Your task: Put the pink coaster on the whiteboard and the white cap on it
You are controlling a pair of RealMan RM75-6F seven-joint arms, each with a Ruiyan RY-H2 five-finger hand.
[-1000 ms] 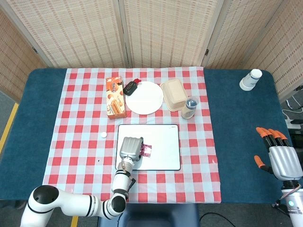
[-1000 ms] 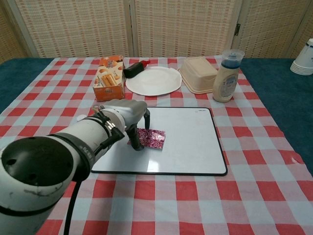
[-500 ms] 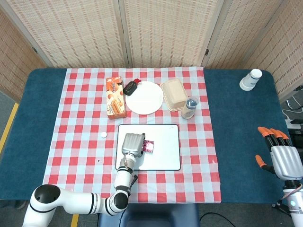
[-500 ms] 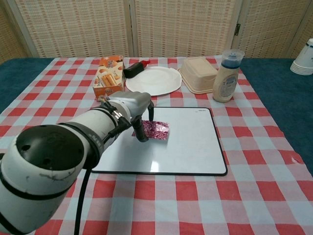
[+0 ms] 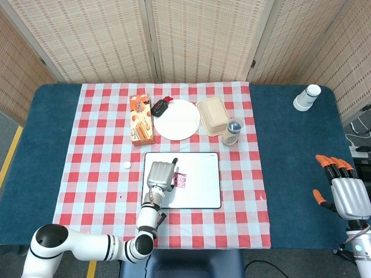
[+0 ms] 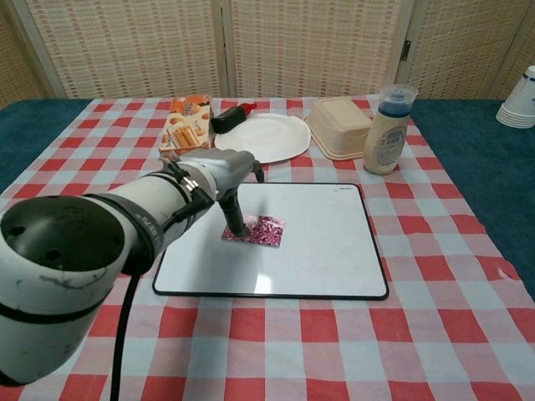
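Reaching over the near-left part of the whiteboard (image 6: pixel 334 251), left hand (image 6: pixel 224 171) seen with one dark finger (image 6: pixel 235 219) pointed down onto the near-left edge of the pink coaster (image 6: pixel 255 230), another finger raised and curled clear of it near the plate side. Coaster not lifted: pressed or touched by that fingertip only, lying flat on the white surface. No thumb closed underneath. Looked like a small rectangle of shiny, crinkled magenta foil, patterned, with its edges roughly aligned to the board.

Seen from the head view, same left hand (image 5: pixel 160 175) covered the coaster's left part, so only part of the pink (image 5: pixel 181 180) showed at the right of the knuckles; fingertip contact hidden there, plain only in the chest view. Shown in the head view alone: white cap (image 5: pixel 126 165), a tiny disc on the checked cloth (image 5: pixel 93 145) just left of the board, apart from the hand and the coaster. Also only there, right hand (image 5: pixel 342 191) at the far right over the blue table (image 5: pixel 290 156), fingers spread with orange tips, holding nothing.

Farther back: snack box (image 6: pixel 184 125), dark bottle (image 6: pixel 230 118) at the rim of the white plate (image 6: pixel 276 144), beige lidded container (image 6: pixel 338 127), lotion bottle (image 6: pixel 387 131), and stacked paper cups (image 5: pixel 306 98) at the far right.
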